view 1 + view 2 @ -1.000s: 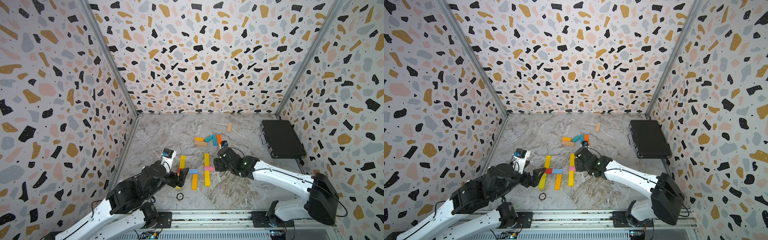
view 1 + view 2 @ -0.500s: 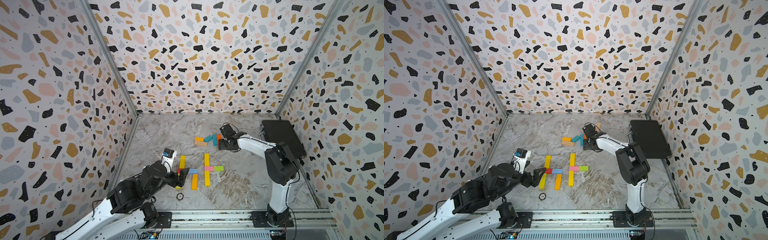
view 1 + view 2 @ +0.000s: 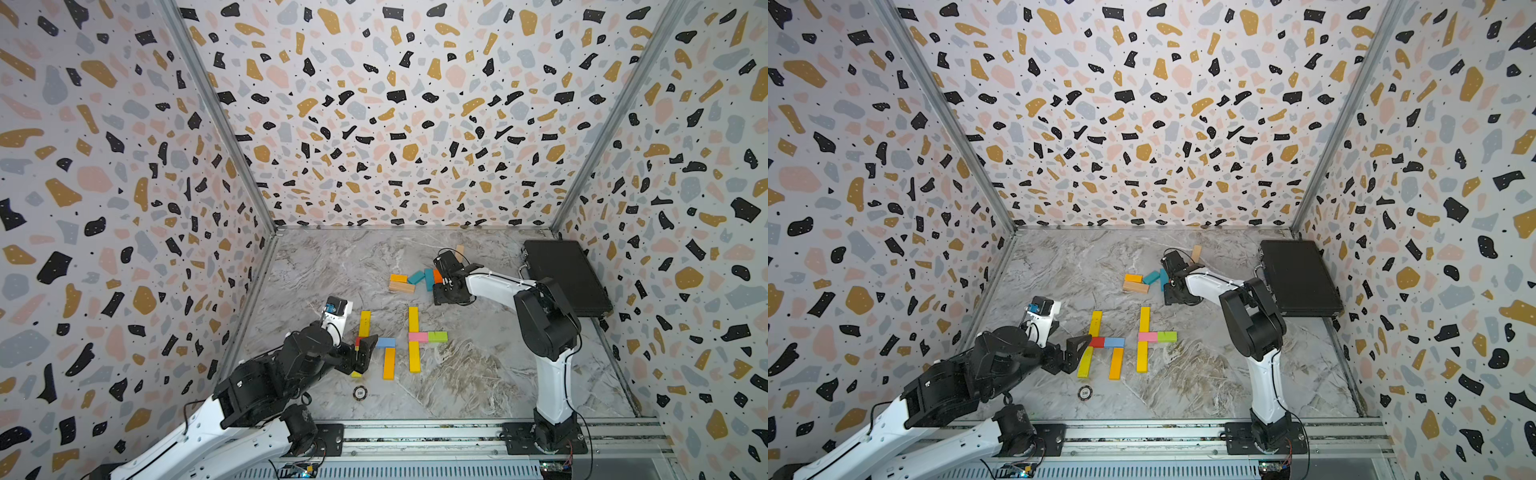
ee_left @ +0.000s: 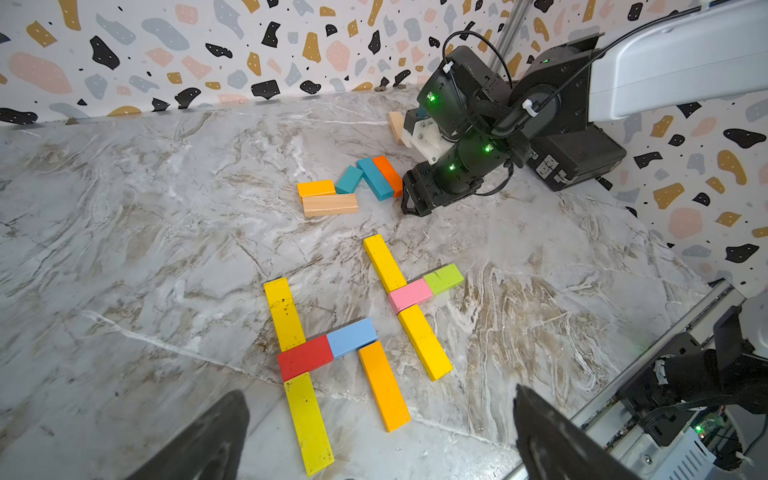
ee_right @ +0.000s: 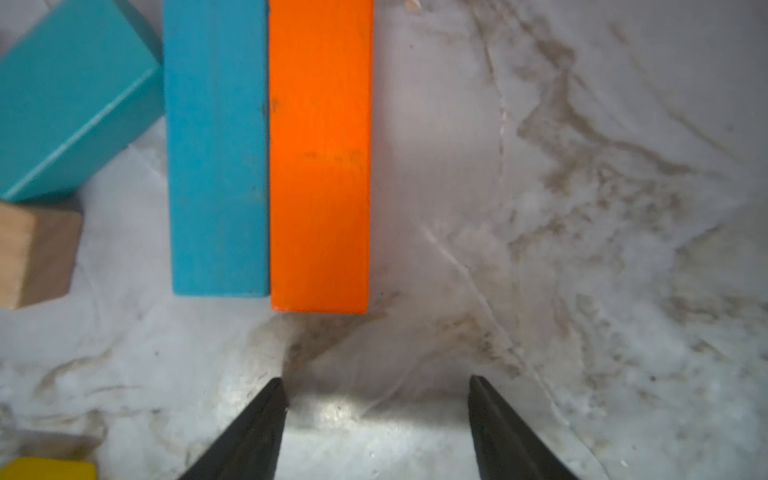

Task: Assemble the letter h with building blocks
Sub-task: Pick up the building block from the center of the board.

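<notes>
Right gripper (image 5: pixel 376 399), fingers apart and empty, sits just short of the orange block (image 5: pixel 319 166). A teal block (image 5: pixel 216 158) lies flush against one long side. Left gripper (image 4: pixel 378 399), spread wide and empty, hovers by the red block (image 4: pixel 305 357). The black case (image 3: pixel 567 278) stands well aside.

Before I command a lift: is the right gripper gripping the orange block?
No: the right gripper stands open and empty, its tips short of the end of the orange block.
</notes>
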{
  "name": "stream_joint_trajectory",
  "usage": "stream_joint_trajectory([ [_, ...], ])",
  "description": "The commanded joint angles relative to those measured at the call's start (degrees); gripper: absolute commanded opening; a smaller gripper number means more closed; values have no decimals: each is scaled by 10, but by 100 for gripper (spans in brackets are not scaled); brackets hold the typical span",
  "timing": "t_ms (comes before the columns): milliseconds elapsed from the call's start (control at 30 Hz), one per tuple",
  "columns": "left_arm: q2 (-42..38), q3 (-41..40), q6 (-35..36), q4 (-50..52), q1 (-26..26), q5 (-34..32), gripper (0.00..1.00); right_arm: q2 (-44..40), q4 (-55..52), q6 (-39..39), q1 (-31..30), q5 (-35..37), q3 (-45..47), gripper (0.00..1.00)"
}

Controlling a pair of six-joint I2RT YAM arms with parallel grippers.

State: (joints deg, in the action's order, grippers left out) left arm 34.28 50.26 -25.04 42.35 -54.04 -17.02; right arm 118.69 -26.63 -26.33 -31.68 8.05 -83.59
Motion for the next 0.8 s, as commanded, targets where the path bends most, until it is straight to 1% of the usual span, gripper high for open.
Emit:
stream_joint_trajectory([
  [0,2,-2,5,-17,3,-6,99,26,-22,8,-2,17,-40,71],
  [100,3,-3,4,-16,3,-7,99,48,-28,7,-1,34,-66,70],
  [233,5,-2,4,-15,4,-9,99,69,-36,8,11,43,-87,65],
  [300,4,-2,4,-14,4,-10,99,69,-30,10,21,34,-82,57],
  [367,4,-4,4,-14,4,-8,99,60,-16,19,28,23,-67,45],
  [400,4,-5,4,-15,4,-7,99,53,-9,26,29,23,-57,41],
  [467,5,-5,3,-16,4,-6,99,37,-6,38,33,37,-43,32],
  [533,5,-5,3,-17,4,-6,99,14,-8,40,41,53,-31,28],
  [667,2,-6,3,-17,4,-4,99,-66,-1,37,46,79,17,23],
  [767,0,-4,4,-16,5,-4,99,-139,-18,12,45,64,63,22],
])
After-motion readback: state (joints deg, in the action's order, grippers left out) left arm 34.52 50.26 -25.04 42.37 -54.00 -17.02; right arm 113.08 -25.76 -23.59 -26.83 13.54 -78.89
